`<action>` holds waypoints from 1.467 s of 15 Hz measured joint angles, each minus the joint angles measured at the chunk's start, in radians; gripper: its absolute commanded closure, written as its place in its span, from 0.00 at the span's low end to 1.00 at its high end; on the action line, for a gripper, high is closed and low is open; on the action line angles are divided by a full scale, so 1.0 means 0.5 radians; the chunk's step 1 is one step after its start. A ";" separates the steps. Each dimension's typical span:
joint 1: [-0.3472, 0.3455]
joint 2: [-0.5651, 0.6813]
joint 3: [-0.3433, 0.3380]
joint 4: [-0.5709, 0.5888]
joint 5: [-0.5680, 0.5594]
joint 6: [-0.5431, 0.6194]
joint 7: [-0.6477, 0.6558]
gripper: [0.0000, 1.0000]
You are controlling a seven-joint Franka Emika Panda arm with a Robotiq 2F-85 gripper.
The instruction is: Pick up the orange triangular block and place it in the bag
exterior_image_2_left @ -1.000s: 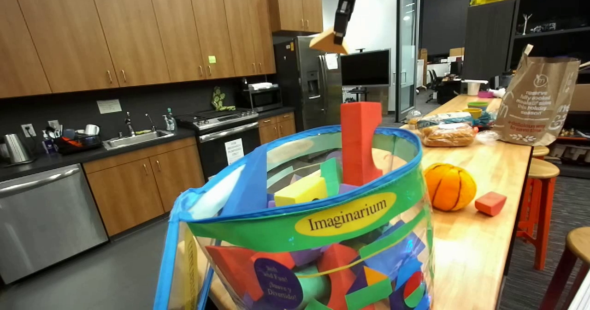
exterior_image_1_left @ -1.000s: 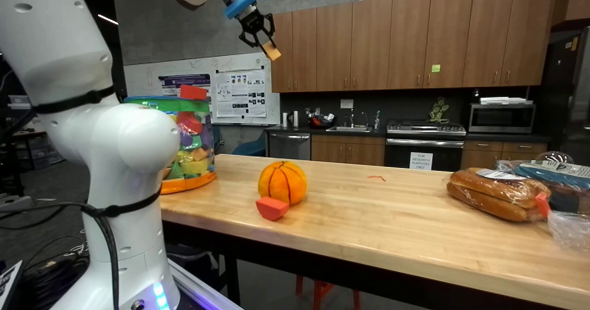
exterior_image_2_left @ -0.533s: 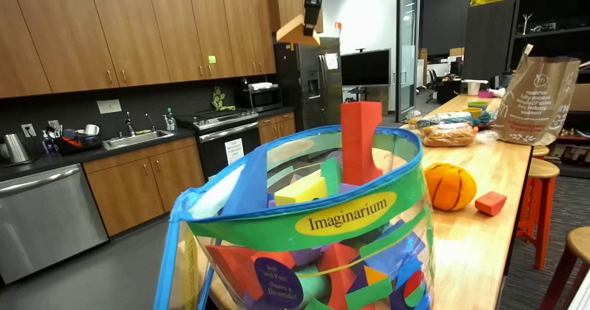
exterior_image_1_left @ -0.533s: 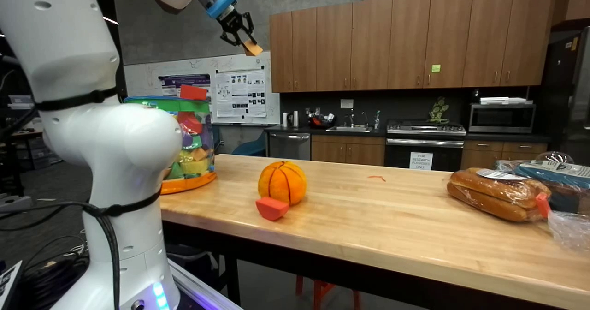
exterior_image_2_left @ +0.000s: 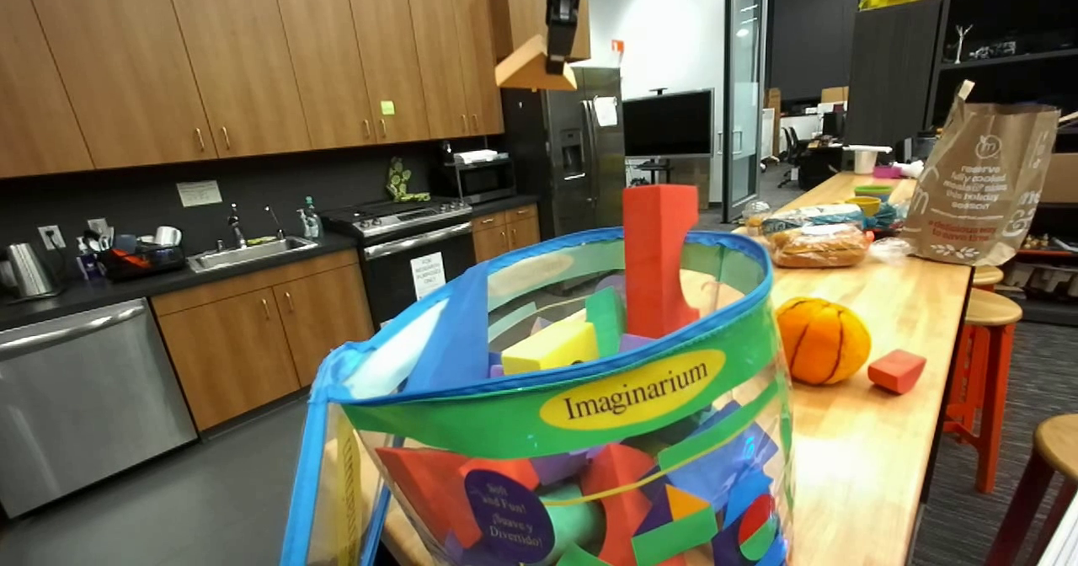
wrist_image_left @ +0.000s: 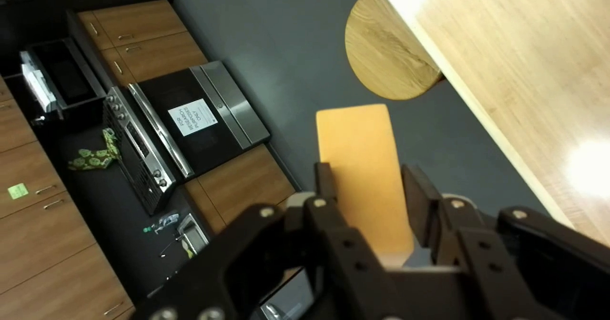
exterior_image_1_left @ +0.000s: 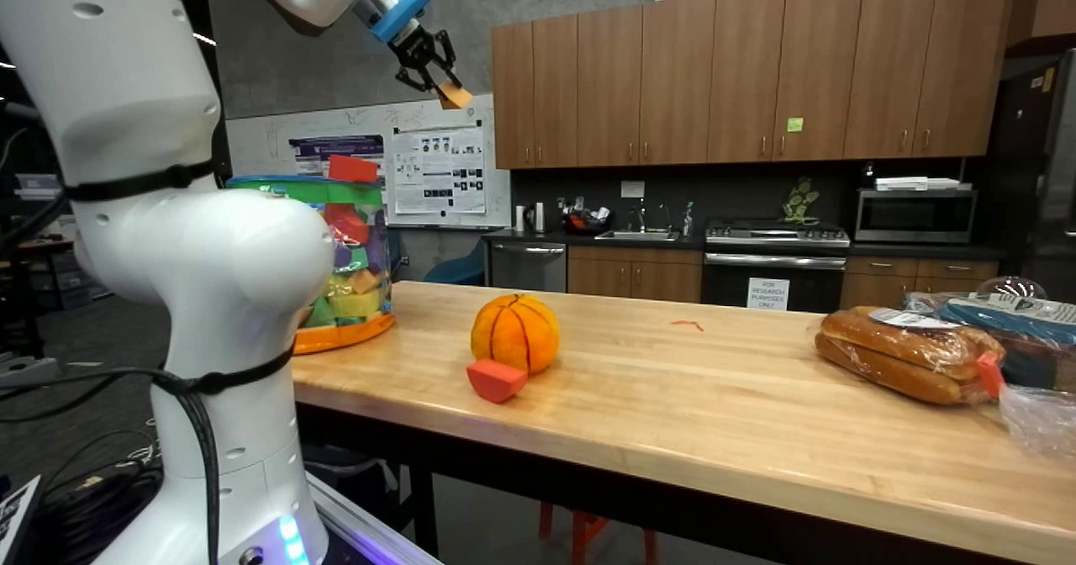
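My gripper point(exterior_image_1_left: 441, 86) is shut on the orange triangular block point(exterior_image_1_left: 456, 95) and holds it high in the air, above the tabletop's level. In the wrist view the block point(wrist_image_left: 364, 177) lies between the two black fingers point(wrist_image_left: 371, 189). An exterior view shows the block's triangular side point(exterior_image_2_left: 532, 71), with one finger point(exterior_image_2_left: 559, 52) across it. The bag point(exterior_image_2_left: 472, 431) is clear-walled with a blue and green rim, open at the top and full of coloured blocks. It also shows in an exterior view point(exterior_image_1_left: 343, 335), partly hidden by the arm. The block is above the bag's rim level and apart from it.
A tall red block point(exterior_image_2_left: 657, 263) sticks up out of the bag's opening. The pumpkin-like ball point(exterior_image_1_left: 515, 334) and a red block point(exterior_image_1_left: 496, 380) lie on the wooden table point(exterior_image_1_left: 672, 397). Wrapped bread point(exterior_image_1_left: 904, 353) and a brown paper bag point(exterior_image_2_left: 977, 187) stand farther along.
The gripper and held block moved left in both exterior views, mostly in the first half second, then slightly left and down. The bag and table objects have not moved.
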 measured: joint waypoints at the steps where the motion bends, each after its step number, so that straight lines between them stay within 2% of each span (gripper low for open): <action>1: -0.002 -0.001 -0.021 -0.007 0.000 0.008 0.010 0.86; 5: 0.003 -0.033 -0.099 -0.050 0.091 0.025 -0.016 0.86; 9: 0.059 -0.170 -0.125 -0.123 0.331 -0.023 -0.220 0.86; 16: 0.313 -0.389 -0.122 -0.143 0.656 -0.341 -0.565 0.86; 22: 0.481 -0.366 -0.058 -0.084 0.763 -0.636 -0.877 0.86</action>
